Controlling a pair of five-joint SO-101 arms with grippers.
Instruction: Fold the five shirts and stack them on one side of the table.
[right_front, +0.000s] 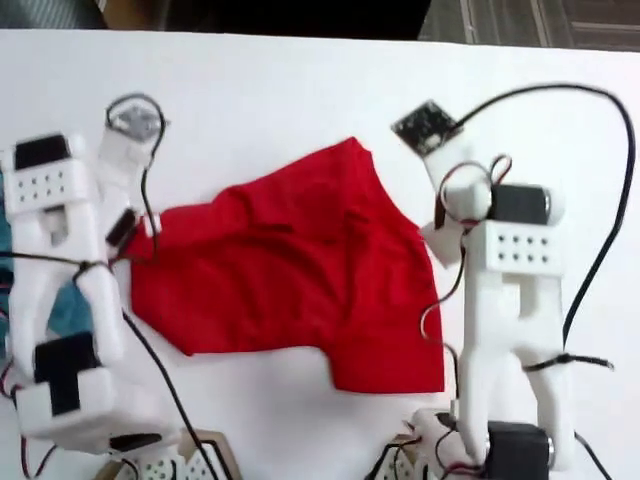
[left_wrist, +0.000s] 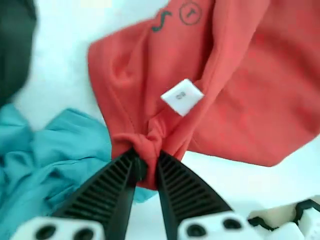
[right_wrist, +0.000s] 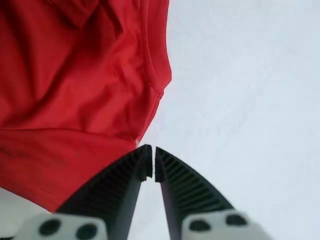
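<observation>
On the white worktop (right_front: 280, 110) a red shirt (right_front: 290, 280) lies spread but rumpled at the middle of the high view, with one corner peaking toward 12 o'clock and a broad flap reaching toward 5 o'clock. The left arm (right_front: 60, 250) stands at 9 o'clock of the shirt and the right arm (right_front: 510, 260) at 3 o'clock, each close against the fabric's edge. The left gripper (left_wrist: 146, 162) has its black ribbed jaws clamped on a twisted bunch of the red shirt, the cloth pinched into a knot-like gather right at the tips. Near that gather a small white label (left_wrist: 182, 96) sits on the shirt, and dark printed marks show on the fabric farther from the jaws. A teal shirt (left_wrist: 50, 160) lies crumpled just beside the clamped bunch, its folds touching the red cloth and passing under the jaws. In the high view a strip of it shows at 9 o'clock, behind the left arm. A dark cloth (left_wrist: 15, 45) lies beyond the teal one, well apart from the jaws. The right gripper (right_wrist: 153, 161) hangs over bare worktop just beside a hemmed edge of the red shirt. Its jaws are drawn together with only a hairline slit between the tips, and nothing is held between them. Whether the tips touch the worktop cannot be told.
</observation>
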